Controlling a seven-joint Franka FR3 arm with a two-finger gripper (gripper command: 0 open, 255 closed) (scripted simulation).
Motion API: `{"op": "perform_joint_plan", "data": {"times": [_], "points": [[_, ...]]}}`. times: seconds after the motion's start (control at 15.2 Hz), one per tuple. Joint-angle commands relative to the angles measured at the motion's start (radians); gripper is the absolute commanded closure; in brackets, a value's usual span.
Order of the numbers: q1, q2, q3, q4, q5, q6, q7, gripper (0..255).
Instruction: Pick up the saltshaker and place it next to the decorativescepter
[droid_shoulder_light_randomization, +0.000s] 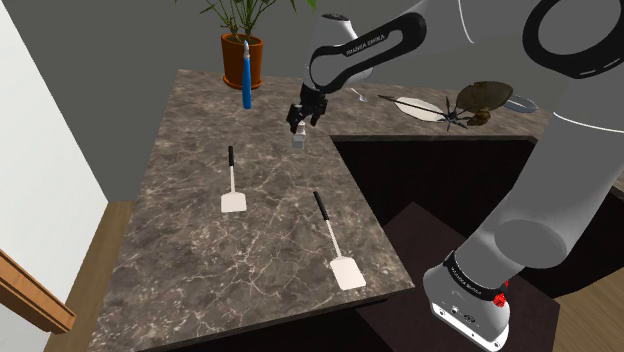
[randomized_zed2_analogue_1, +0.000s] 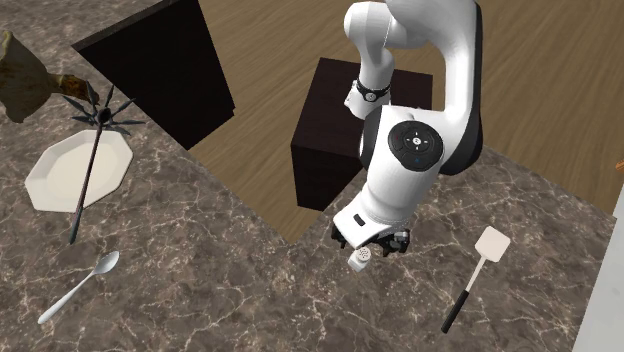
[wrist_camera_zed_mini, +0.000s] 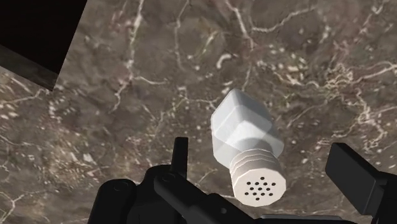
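The saltshaker (wrist_camera_zed_mini: 247, 145) is a small white faceted jar with a perforated cap, standing on the dark marble counter (droid_shoulder_light_randomization: 200, 150) near its inner corner. My black gripper (droid_shoulder_light_randomization: 303, 120) hangs just above it, open, one finger on each side and neither touching it. From the other side, the shaker (randomized_zed2_analogue_1: 360, 260) peeks out under the gripper (randomized_zed2_analogue_1: 372, 243). The decorative scepter (randomized_zed2_analogue_1: 88, 165), a thin dark rod with a spiky head, lies across a white plate (randomized_zed2_analogue_1: 55, 185) on the far arm of the counter. Its spiky head (droid_shoulder_light_randomization: 455, 118) sits at the shoulder view's right.
Two white spatulas with black handles (droid_shoulder_light_randomization: 233, 188) (droid_shoulder_light_randomization: 337, 250) lie on the counter in front. A blue upright object (droid_shoulder_light_randomization: 246, 75) and a potted plant (droid_shoulder_light_randomization: 243, 50) stand at the back. A spoon (randomized_zed2_analogue_1: 80, 288) lies near the plate. My dark base block stands in the counter's inner angle.
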Motion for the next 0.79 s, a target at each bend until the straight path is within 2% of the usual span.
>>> {"op": "perform_joint_plan", "data": {"times": [0.0, 0.33, 0.4, 0.73], "points": [[0.0, 0.001, 0.0, -0.002, 0.0, 0.003, 0.0, 0], [0.0, 0.001, 0.0, -0.001, 0.0, 0.002, 0.0, 0], [0.0, 0.001, 0.0, -0.001, 0.0, 0.002, 0.0, 255], [0.0, 0.001, 0.0, -0.001, 0.0, 0.002, 0.0, 255]]}}
